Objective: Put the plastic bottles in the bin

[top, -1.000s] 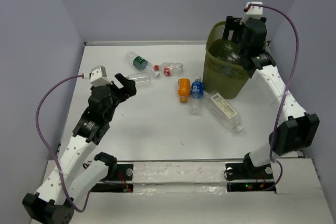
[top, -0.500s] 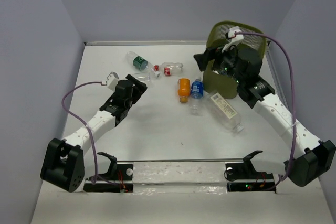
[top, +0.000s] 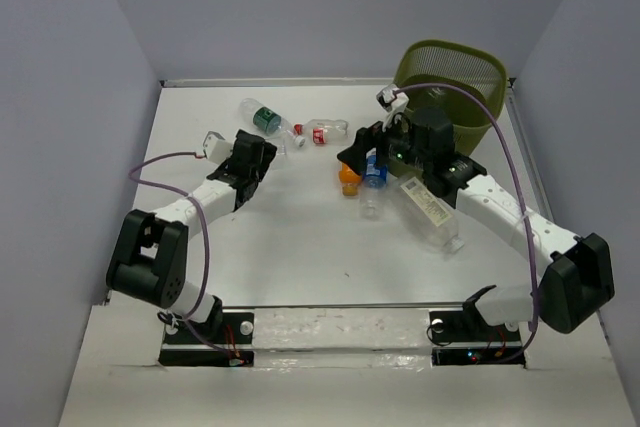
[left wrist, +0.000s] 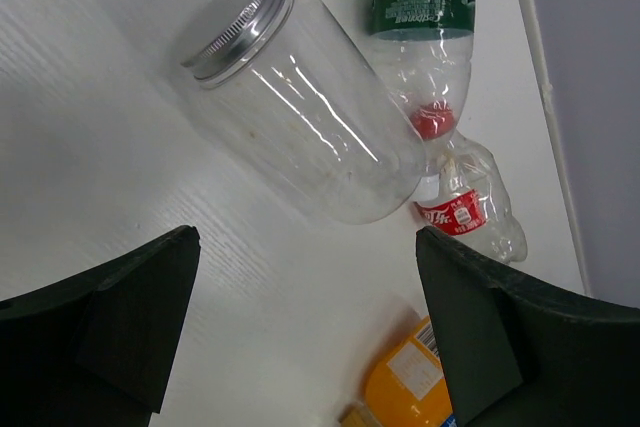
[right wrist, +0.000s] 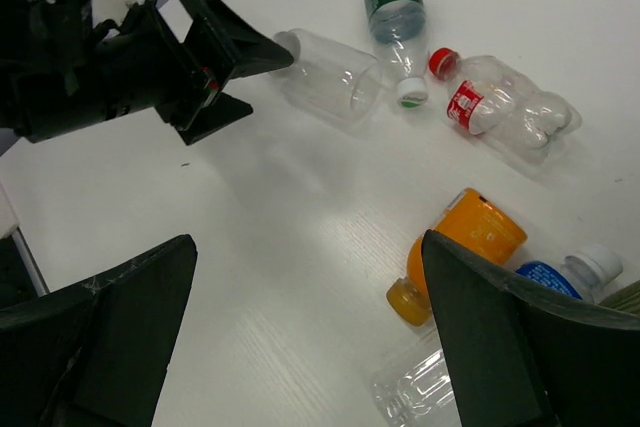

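Note:
Several plastic bottles lie on the white table. A clear jar-shaped bottle with a silver lid (left wrist: 300, 117) lies just ahead of my open left gripper (left wrist: 305, 239) (top: 262, 150), apart from both fingers. Behind it are a green-labelled bottle (top: 265, 117) and a red-labelled one (top: 326, 131). My right gripper (top: 352, 152) (right wrist: 308, 242) hangs open and empty over bare table, beside the orange bottle (right wrist: 460, 252). A blue-labelled bottle (top: 375, 171), a clear crumpled one (top: 372, 203) and a larger white-labelled one (top: 428, 209) lie close by. The olive mesh bin (top: 452, 47) stands at the back right.
Purple walls close off the table at the back and on both sides. The right forearm reaches across in front of the bin. A cable (top: 165, 162) loops from the left wrist. Both arm bases sit at the near edge.
The left arm has stretched forward and lowered to the clear jar-shaped bottle. The right arm has swung from over the bin down and left to the orange bottle. Both grippers stayed open.

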